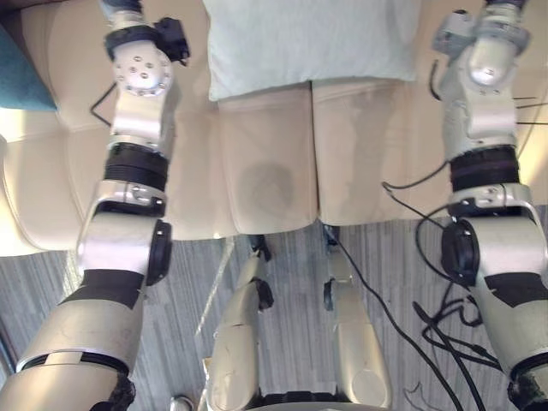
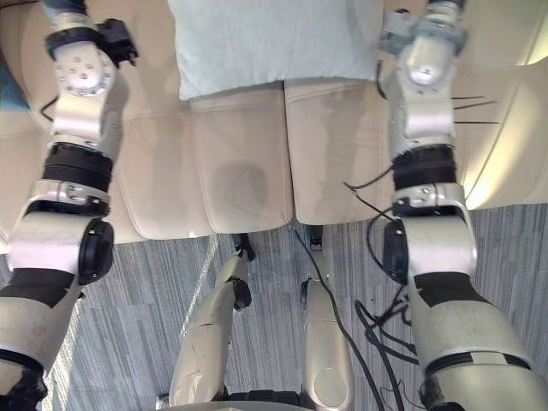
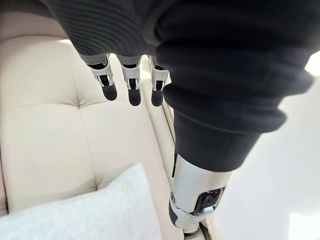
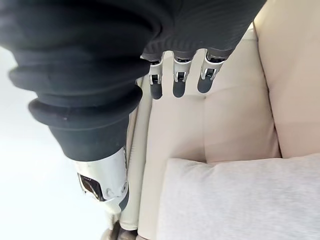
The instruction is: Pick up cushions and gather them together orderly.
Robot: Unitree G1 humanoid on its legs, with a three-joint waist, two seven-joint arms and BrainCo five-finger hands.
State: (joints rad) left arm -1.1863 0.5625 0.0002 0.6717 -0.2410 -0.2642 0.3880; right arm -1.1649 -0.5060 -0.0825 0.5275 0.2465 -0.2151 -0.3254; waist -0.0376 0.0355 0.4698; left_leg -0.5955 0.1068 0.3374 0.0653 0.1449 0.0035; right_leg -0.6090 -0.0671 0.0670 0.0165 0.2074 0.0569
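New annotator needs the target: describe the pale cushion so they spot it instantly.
Start at the cream sofa spanning the view. At the back of its seat, mid-view over a seam, sits the pale cushion. It is large and whitish-mint, unlike the dark teal cushion at the sofa's left edge.

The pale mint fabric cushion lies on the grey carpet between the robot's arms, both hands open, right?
No: the pale mint fabric cushion lies on the cream leather sofa, not the carpet, as the left eye view shows. It is between the arms, left hand and right hand both open.
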